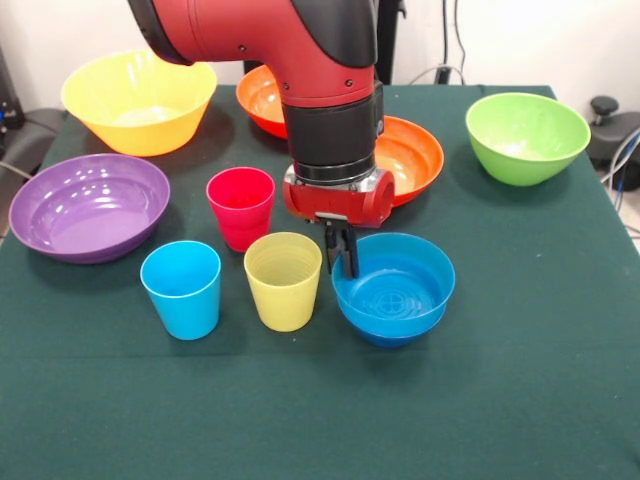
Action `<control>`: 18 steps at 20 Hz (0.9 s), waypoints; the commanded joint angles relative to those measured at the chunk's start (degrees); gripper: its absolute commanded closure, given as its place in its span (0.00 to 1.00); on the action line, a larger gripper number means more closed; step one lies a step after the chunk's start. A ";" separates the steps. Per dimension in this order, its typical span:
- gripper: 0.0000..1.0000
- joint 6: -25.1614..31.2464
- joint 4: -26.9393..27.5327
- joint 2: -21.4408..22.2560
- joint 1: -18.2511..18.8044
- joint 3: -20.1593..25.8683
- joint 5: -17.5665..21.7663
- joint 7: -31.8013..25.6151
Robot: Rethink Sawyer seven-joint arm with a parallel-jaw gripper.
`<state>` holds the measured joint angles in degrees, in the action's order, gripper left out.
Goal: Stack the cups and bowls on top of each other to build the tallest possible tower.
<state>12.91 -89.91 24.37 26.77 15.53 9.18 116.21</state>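
Observation:
Three cups stand upright on the green table: a red-pink cup (240, 207), a light blue cup (182, 288) and a translucent yellow cup (283, 280), close together left of centre. A small blue bowl (400, 290) sits just right of the yellow cup. Its underside looks darker, and I cannot tell if a second blue bowl is nested under it. My gripper (345, 260) points down at a slant at the blue bowl's left rim, between that bowl and the yellow cup. No stacked tower of cups shows.
A large yellow bowl (140, 100) sits at the far left and a purple bowl (88, 205) at the left. Two orange bowls (262, 100) (415, 155) lie behind the arm. A lime green bowl (527, 137) is at the far right.

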 commanded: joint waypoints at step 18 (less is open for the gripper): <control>0.00 1.32 1.28 -2.81 -1.72 3.21 3.17 -0.44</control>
<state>12.91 -89.92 23.54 26.75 15.52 9.19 116.21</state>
